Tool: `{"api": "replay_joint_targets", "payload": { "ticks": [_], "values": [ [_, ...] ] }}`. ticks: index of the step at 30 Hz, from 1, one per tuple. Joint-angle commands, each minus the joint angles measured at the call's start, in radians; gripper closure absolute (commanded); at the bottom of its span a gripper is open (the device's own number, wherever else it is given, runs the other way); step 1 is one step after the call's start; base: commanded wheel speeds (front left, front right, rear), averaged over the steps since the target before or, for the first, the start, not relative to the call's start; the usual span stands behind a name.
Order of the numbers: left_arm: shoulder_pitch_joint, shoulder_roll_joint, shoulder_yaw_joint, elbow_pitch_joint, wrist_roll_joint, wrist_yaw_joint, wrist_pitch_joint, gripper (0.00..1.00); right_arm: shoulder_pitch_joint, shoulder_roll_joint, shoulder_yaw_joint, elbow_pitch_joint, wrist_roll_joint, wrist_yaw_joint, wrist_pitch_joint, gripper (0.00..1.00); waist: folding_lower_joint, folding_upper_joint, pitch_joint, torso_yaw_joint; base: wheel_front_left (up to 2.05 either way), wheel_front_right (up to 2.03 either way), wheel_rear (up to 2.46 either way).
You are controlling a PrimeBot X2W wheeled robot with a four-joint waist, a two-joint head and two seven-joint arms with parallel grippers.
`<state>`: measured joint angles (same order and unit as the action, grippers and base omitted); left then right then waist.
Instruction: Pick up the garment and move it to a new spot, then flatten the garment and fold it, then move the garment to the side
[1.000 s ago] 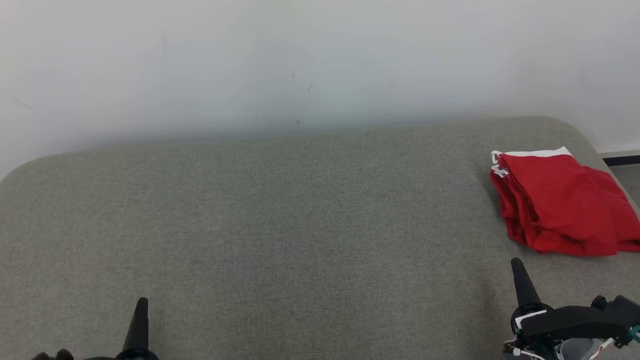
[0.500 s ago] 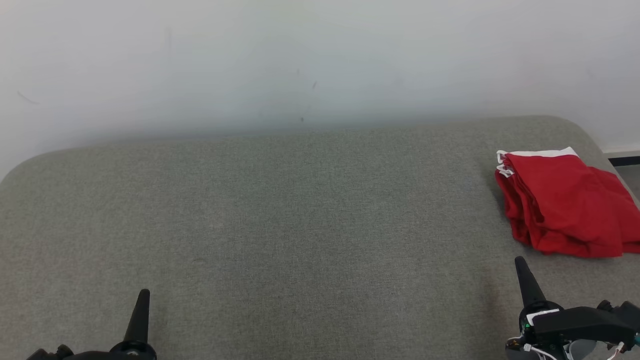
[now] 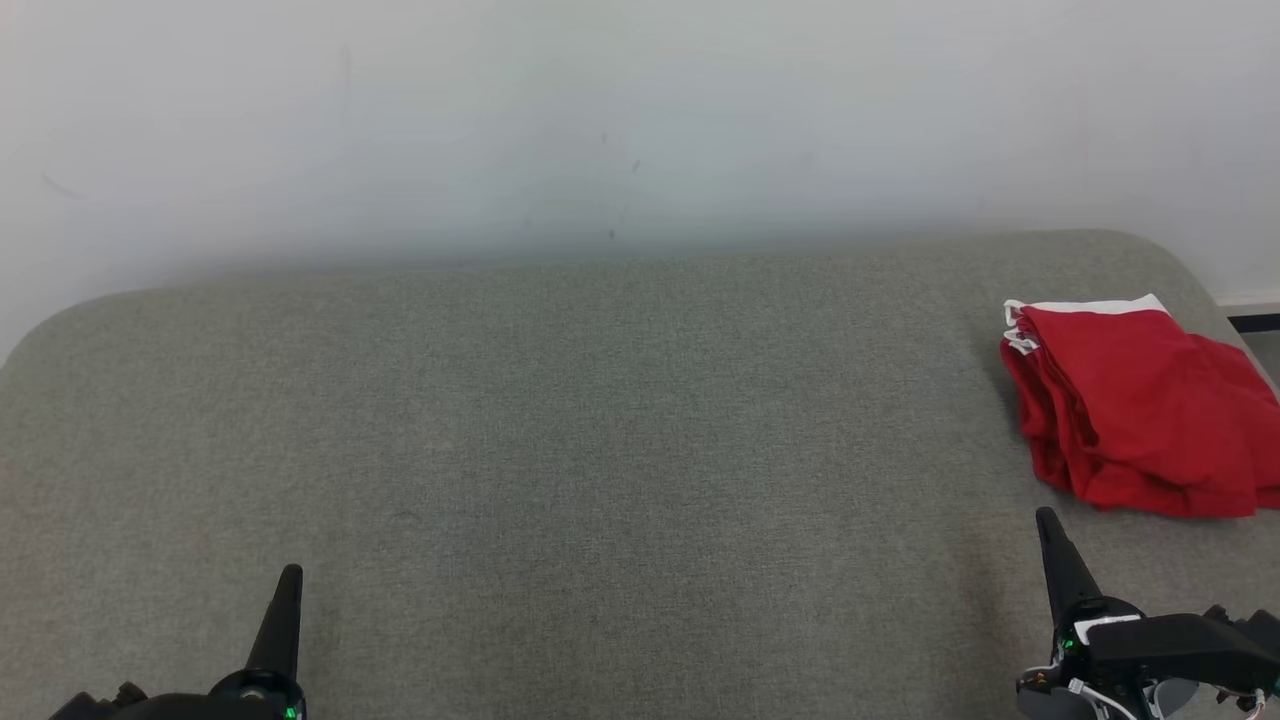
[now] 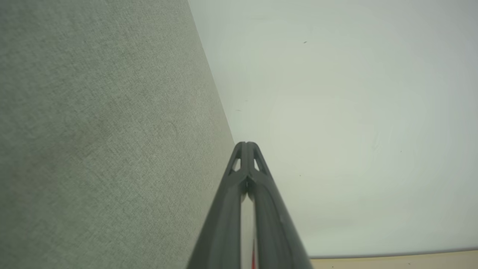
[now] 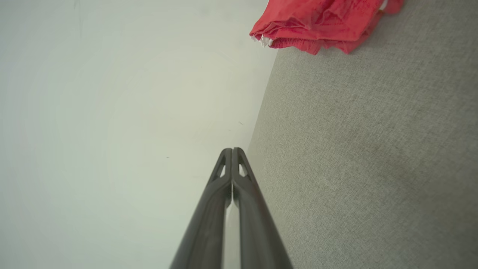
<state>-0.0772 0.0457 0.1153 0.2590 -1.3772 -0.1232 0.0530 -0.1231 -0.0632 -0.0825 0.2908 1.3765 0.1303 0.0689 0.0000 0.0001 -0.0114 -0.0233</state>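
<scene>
Head view: the red garment [image 3: 1135,400] lies folded at the far right edge of the grey cushion [image 3: 600,450], before a white wall [image 3: 600,120]. Bare cushion separates it from the nearby right gripper [image 3: 1050,530]; the left gripper [image 3: 288,590] sits well apart.

Left wrist view: fingers pressed together, holding nothing, over the cushion.

Right wrist view: fingers together, empty, garment ahead.

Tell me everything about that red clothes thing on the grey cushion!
The red fabric garment is soft-looking cloth with a white trim along its far edge. It is folded into a loose, wrinkled bundle of several layers, lying flat near the right end of the grey woven cushioned surface, which is all that touches it. The right pincer, shut, sits nearer the robot, apart from it.
</scene>
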Motion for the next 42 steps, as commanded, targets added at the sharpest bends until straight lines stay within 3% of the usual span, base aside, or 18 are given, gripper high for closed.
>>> {"api": "replay_joint_targets", "payload": {
  "ticks": [1, 28, 42],
  "values": [
    [-0.017, 0.006, 0.000, -0.010, -0.030, -0.004, 0.010, 1.00, 0.004, 0.003, -0.006, -0.011, 0.026, 0.001, 0.005, 1.00, 0.0000, -0.0001, 0.001, 0.001, 0.00, 0.00, 0.00],
    [-0.036, 0.007, -0.001, -0.015, -0.224, -0.009, 0.061, 1.00, 0.019, 0.014, -0.032, -0.046, 0.223, 0.001, 0.044, 1.00, 0.0000, -0.0001, 0.013, 0.021, 0.00, 0.00, 0.00],
    [-0.037, 0.007, -0.001, -0.015, -0.238, -0.008, 0.065, 1.00, 0.020, 0.014, -0.034, -0.048, 0.237, 0.001, 0.048, 1.00, 0.0000, -0.0001, 0.015, 0.023, 0.00, 0.00, 0.00]
  ]
}}
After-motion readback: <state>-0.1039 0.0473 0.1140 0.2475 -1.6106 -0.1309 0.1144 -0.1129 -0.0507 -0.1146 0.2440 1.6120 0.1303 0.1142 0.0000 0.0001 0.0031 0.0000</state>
